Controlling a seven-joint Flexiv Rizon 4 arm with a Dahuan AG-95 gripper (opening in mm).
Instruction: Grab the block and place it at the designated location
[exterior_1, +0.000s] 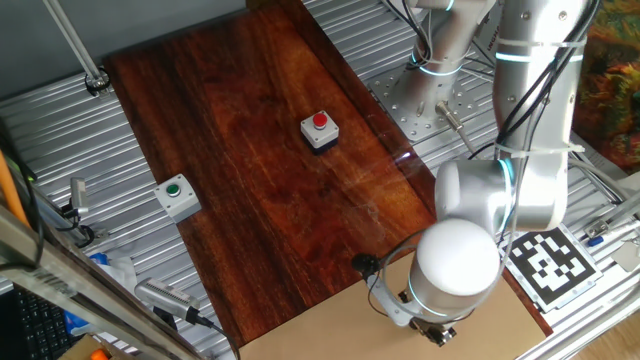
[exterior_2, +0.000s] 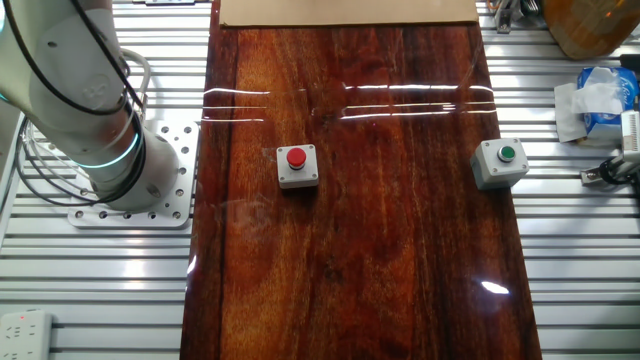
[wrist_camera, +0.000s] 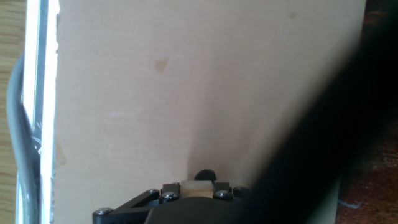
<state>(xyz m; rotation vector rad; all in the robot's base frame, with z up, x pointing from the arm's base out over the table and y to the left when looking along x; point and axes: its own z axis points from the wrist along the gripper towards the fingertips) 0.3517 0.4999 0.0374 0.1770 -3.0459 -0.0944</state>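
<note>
My fingers clamp the block above the sheet; the dot sits half-hidden, so release risks misplacement.

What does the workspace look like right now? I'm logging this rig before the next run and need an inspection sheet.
Surface: dark wooden board on ribbed metal table; tan cardboard sheet at one end.
Job's things: block, light tan, sits between the gripper fingers in the hand view; dark dot just beyond it on the cardboard.
Clutter: red button box, green button box, black-and-white tag, tissues.
Grippers: gripper low over the cardboard, closed on the block.
Cables: black cable by the wrist.
Surroundings: arm base bolted beside the board.
</note>
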